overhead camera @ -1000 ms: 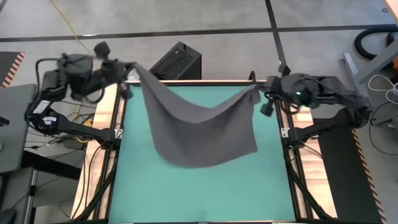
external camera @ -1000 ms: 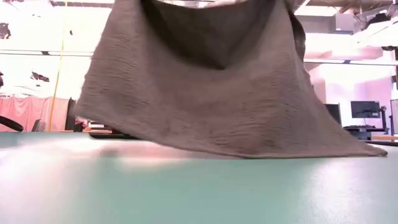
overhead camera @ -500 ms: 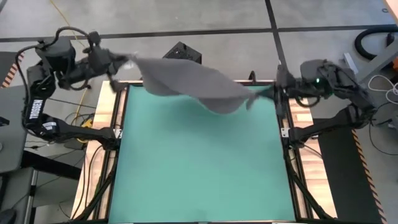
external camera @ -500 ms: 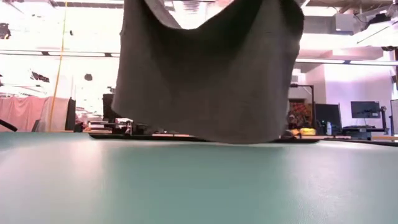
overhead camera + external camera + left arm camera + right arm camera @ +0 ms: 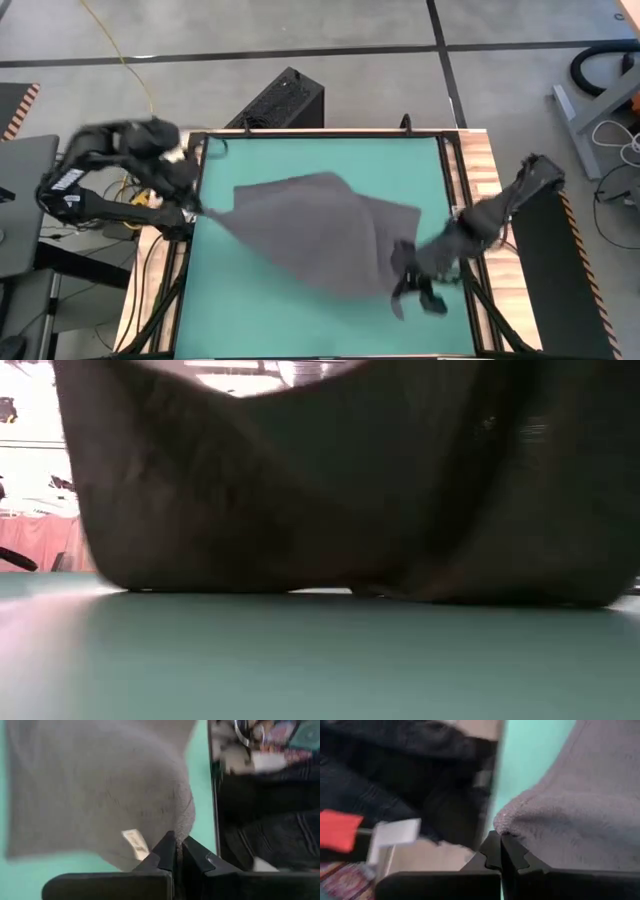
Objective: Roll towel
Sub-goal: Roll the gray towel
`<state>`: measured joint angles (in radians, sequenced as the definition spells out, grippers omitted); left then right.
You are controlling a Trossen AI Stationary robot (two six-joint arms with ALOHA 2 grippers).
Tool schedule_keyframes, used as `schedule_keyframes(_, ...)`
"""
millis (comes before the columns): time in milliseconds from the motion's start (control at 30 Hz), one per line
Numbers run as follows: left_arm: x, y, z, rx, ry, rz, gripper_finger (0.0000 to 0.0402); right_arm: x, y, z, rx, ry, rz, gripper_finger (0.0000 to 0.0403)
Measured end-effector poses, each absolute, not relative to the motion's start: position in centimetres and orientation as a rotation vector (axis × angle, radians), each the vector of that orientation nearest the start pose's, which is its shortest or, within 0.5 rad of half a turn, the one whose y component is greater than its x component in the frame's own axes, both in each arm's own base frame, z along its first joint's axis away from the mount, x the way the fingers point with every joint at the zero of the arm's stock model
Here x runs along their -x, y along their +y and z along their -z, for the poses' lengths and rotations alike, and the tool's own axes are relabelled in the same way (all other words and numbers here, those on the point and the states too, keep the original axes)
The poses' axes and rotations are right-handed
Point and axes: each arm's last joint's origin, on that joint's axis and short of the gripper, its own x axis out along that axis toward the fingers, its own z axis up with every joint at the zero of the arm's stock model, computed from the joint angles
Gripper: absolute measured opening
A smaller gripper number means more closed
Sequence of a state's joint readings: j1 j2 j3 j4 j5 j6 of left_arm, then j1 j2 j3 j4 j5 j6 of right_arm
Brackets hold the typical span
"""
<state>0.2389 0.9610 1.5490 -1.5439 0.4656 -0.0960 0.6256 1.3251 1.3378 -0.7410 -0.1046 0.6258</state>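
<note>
**Towel held at two corners over the mat, no roll started**

The dark grey towel point(image 5: 310, 235) hangs spread above the middle of the green mat point(image 5: 300, 160), stretched between the two arms. The left gripper point(image 5: 190, 205), at about 9 o'clock on the mat's edge, is clamped on one corner; its wrist view shows the fingers pinched together on the cloth beside a small pale label point(image 5: 134, 844). The right gripper point(image 5: 408, 268), at about 4 o'clock, is likewise closed on the opposite corner. In the low view the cloth's bottom edge appears to brush the mat, the rest sagging from above.

Judged by this, the work is at the laying-out stage: the towel is not yet flat, and no fold or coil shows anywhere. Spreading, releasing and all the rolling remain.
</note>
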Motion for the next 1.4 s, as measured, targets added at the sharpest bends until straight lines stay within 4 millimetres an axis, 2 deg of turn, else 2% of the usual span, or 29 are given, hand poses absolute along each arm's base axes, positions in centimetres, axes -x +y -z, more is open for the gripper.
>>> schedule_keyframes(100, -9.5, 0.4, -38.6, 0.513, 1.072, 0.164, 0.0, -23.0, 19.0, -33.2, -0.376, 0.998, -0.446, 0.0008)
schedule_keyframes(167, -9.8, 0.0, -35.9, 0.539, 1.154, 0.173, 0.0, -23.6, 20.0, -32.2, -0.374, 1.017, -0.445, 0.0008)
schedule_keyframes(267, -10.7, -0.4, -32.4, 0.583, 1.253, 0.203, 0.0, -24.2, 20.4, -31.4, -0.393, 1.042, -0.419, 0.0008)
schedule_keyframes(400, -12.2, -0.7, -29.5, 0.569, 1.357, 0.246, 0.0, -24.8, 19.2, -30.3, -0.391, 1.131, -0.34, 0.0008)
schedule_keyframes(533, -14.1, -0.5, -28.9, 0.463, 1.424, 0.208, 0.0, -25.1, 16.2, -29.9, -0.364, 1.217, -0.187, 0.0008)
schedule_keyframes(633, -15.6, 0.1, -29.6, 0.311, 1.448, 0.105, 0.0, -25.5, 13.7, -29.4, -0.344, 1.286, -0.074, 0.0008)
schedule_keyframes(767, -16.9, 1.1, -31.2, 0.043, 1.472, -0.117, 0.0, -25.5, 10.5, -29.0, -0.359, 1.393, 0.07, 0.0008)
schedule_keyframes(867, -17.9, 1.9, -31.9, -0.068, 1.451, -0.176, 0.0, -25.2, 8.9, -28.8, -0.368, 1.465, 0.15, 0.0008)
schedule_keyframes(1000, -18.9, 3.4, -31.2, -0.119, 1.489, -0.226, 0.0, -24.9, 7.7, -27.6, -0.393, 1.537, 0.2, 0.0008)
schedule_keyframes(1200, -19.4, 6.3, -29.5, -0.147, 1.606, -0.339, 0.0, -23.7, 6.3, -24.7, -0.381, 1.665, 0.29, 0.0008)
schedule_keyframes(1400, -19.7, 8.3, -28.3, -0.088, 1.675, -0.309, 0.0, -22.8, 4.5, -22.3, -0.412, 1.743, 0.378, 0.0009)
